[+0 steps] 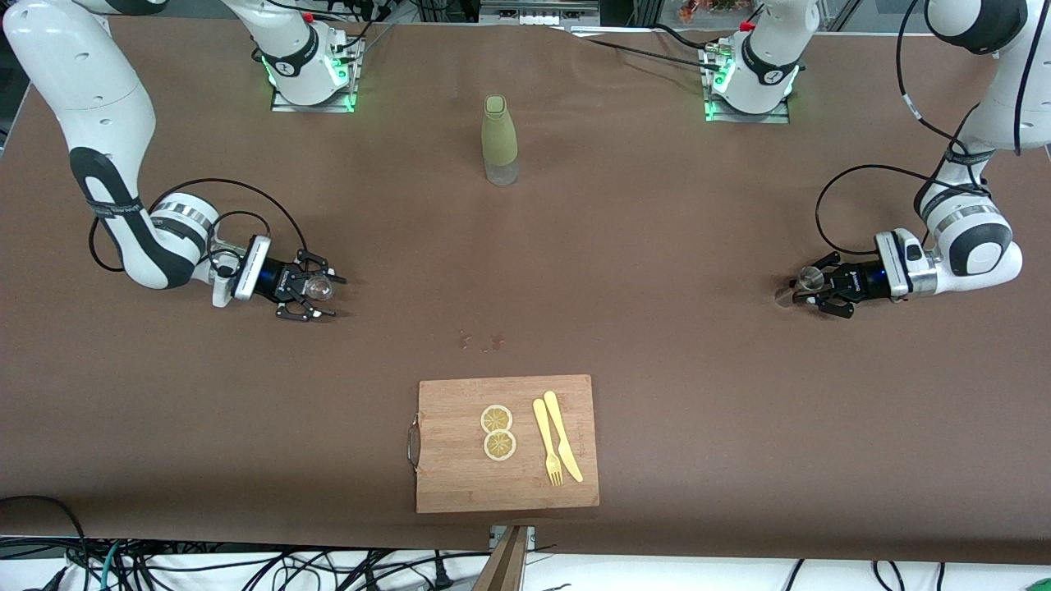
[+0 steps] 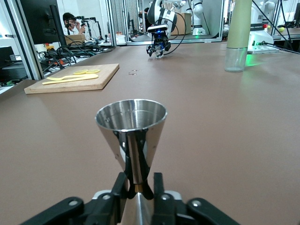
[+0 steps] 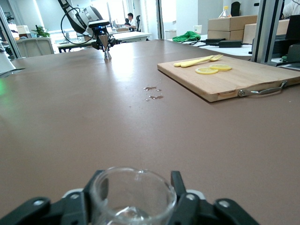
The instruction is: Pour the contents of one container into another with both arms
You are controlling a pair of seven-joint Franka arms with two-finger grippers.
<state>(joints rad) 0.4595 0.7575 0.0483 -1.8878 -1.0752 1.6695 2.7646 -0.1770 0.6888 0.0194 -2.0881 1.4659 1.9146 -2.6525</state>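
Note:
A steel jigger stands upright on the brown table toward the left arm's end. My left gripper is shut on its narrow waist; in the front view the gripper holds the jigger low at the table. Toward the right arm's end, a clear round glass sits between the fingers of my right gripper, and both fingers are closing on its sides. The front view shows that gripper level with the table around the glass.
A green-sleeved bottle stands mid-table near the robots' bases. A wooden cutting board with two lemon slices, a yellow fork and a knife lies near the front camera. Small wet spots mark the table between them.

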